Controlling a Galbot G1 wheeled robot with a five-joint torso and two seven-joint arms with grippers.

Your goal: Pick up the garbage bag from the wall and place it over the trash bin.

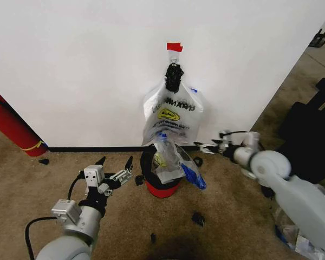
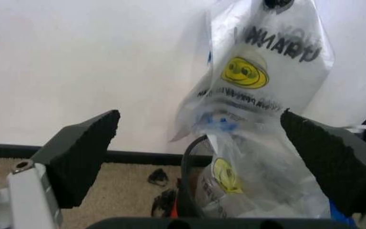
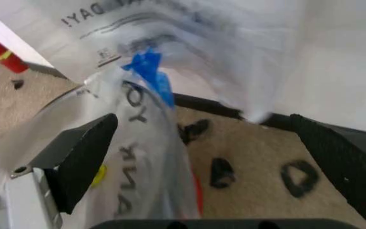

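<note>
The garbage bag (image 1: 172, 114), white with a yellow smiley and black lettering, hangs on the wall (image 1: 86, 65) from a black clip under a red tape tab (image 1: 174, 47). Directly below stands the trash bin (image 1: 161, 181), black with a red base, and a second printed bag (image 1: 176, 162) sits crumpled in it. My left gripper (image 1: 116, 162) is open, high over the carpet left of the bin. From its wrist I see the hanging garbage bag (image 2: 266, 62) and the bin's rim (image 2: 188, 162) between the fingers of the left gripper (image 2: 201, 114). My right gripper (image 1: 210, 145) is open right of the bin, near the baseboard; its wrist view shows the right gripper (image 3: 203, 119) facing the garbage bag (image 3: 189, 38).
A red fire extinguisher (image 1: 11, 127) leans at the wall's left end. Small black bits (image 1: 198, 219) lie scattered on the brown carpet around the bin. Dark equipment (image 1: 314, 130) and clear plastic litter sit at the right, past the wall's corner.
</note>
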